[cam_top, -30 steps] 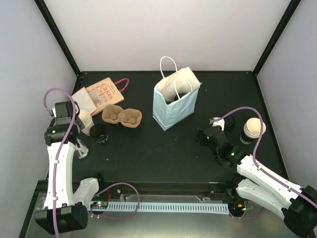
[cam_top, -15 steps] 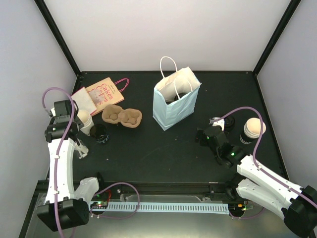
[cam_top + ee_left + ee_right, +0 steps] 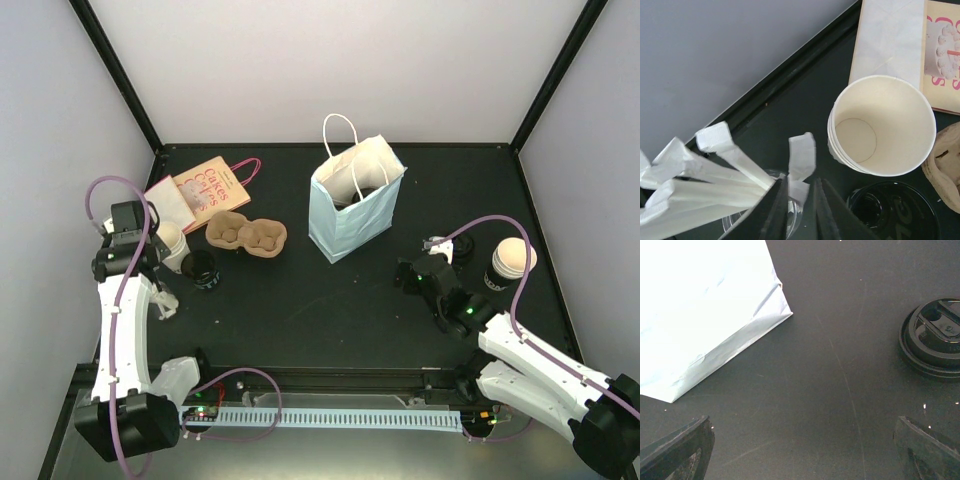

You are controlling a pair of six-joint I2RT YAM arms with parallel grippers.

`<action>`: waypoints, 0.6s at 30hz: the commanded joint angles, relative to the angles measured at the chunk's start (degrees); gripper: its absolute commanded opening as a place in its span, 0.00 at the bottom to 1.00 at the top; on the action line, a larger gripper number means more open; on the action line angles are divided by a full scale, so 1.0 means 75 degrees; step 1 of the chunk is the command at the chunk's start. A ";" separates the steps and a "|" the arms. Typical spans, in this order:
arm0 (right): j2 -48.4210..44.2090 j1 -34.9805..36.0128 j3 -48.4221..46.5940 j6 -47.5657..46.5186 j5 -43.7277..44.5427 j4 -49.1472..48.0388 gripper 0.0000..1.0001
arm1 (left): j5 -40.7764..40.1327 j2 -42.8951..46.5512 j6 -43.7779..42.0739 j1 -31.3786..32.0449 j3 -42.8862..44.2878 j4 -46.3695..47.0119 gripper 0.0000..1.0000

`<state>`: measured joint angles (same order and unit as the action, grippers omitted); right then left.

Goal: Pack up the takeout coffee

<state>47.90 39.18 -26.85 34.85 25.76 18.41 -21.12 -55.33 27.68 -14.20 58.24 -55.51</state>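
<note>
A: Where's your left gripper (image 3: 801,185)?
B: Your fingers are nearly pressed together, pinching a wrapped straw (image 3: 801,152) at the edge of the bunch. The stacked paper cups (image 3: 882,125) stand just beside it.
A: And your right gripper (image 3: 800,455)?
B: Spread wide, holding nothing, over the table (image 3: 840,405) between the blue bag (image 3: 700,310) and the black lid (image 3: 935,337).

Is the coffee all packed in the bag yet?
Not yet. Nothing looks done: the empty cup, lid and cup tray sit outside the bag. In hand: the left hand has its fingers either side of a wrapped straw. Left: filling the tray and bagging it all.
</note>
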 commanded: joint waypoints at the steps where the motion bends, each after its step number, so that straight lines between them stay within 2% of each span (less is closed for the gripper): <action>1: -0.0017 -0.0031 0.0029 0.0089 0.0147 -0.0205 1.00 | -0.0030 0.0026 0.0144 -0.0053 0.0067 -0.0054 0.12; 3: -0.0023 -0.0021 0.0029 0.0088 0.0140 -0.0205 1.00 | -0.0037 0.0084 0.0175 -0.0061 0.0102 -0.0117 0.02; 18: 0.0012 -0.0021 0.0018 0.0095 0.0128 -0.0217 1.00 | 0.0660 0.0425 0.0148 -0.0055 0.1141 -0.1095 0.02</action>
<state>47.94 39.18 -26.85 34.85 25.76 18.39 -18.46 -53.80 28.67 -14.22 63.31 -60.84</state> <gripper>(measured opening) 1.000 0.019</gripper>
